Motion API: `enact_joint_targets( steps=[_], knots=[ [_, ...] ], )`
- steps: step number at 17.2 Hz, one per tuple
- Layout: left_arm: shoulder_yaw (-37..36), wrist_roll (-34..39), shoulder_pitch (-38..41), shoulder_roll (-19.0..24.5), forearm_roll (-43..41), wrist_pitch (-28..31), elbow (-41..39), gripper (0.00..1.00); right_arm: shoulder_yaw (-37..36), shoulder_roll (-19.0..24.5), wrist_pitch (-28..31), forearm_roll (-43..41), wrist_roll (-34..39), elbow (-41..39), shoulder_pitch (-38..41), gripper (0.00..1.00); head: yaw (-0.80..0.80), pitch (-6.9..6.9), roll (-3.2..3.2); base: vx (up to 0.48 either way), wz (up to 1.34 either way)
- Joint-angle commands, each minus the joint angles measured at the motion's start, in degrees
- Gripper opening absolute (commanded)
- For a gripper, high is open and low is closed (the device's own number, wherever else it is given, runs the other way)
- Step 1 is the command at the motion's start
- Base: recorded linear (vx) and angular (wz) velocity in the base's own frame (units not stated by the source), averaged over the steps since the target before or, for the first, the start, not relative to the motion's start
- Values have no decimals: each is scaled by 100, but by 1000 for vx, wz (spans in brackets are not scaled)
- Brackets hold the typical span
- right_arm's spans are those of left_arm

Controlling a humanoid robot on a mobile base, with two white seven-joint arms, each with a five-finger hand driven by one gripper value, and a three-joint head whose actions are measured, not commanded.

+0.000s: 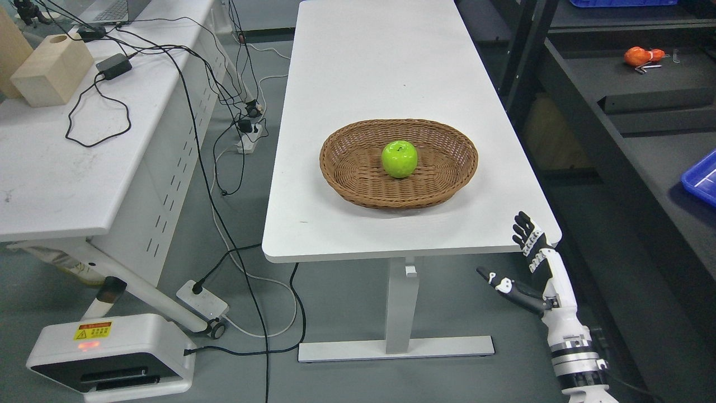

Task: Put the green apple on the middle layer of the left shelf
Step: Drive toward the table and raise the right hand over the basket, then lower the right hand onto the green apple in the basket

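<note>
Right hand (528, 263) up at the lower right, just off the near corner of the white surface (358, 67), fingers spread and thumb out to the left, grasping nothing. Well apart from it, green apple (399, 159) sitting upright in the middle of the brown wicker basket (358, 173), stem dimple up. Dark shelf (643, 84) along the right edge, an orange item (640, 56) on it.

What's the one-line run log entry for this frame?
phase: pre-reach | green apple: in wicker basket, untouched | right hand: open, off table's near right corner | left hand: out of view
</note>
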Motion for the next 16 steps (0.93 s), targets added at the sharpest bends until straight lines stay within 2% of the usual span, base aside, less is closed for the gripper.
enact_joint_targets(
  steps=[1, 4, 10, 13, 16],
  knots=[
    [0, 0, 0, 100, 0, -4, 0, 100, -59, -1209, -229, 3321, -459, -52, -329, 100, 0, 0, 0, 12, -1],
    [0, 0, 0, 100, 0, -4, 0, 100, -226, -1483, -273, 3500, -936, -429, -208, 100, 0, 1, 0, 69, 24],
    [0, 8, 0, 100, 0, 5, 0, 100, -262, -1361, -957, 3386, -831, -474, -382, 100, 0, 1, 0, 215, 145],
    [0, 0, 0, 100, 0, -4, 0, 100, 246, -1369, -1265, 3280, 115, -465, -558, 100, 0, 1, 0, 417, 89],
    [0, 0, 0, 100, 0, 5, 0, 100, 599, -1422, -1511, 3280, 601, -465, -533, 100, 0, 1, 0, 290, 21]
  ],
)
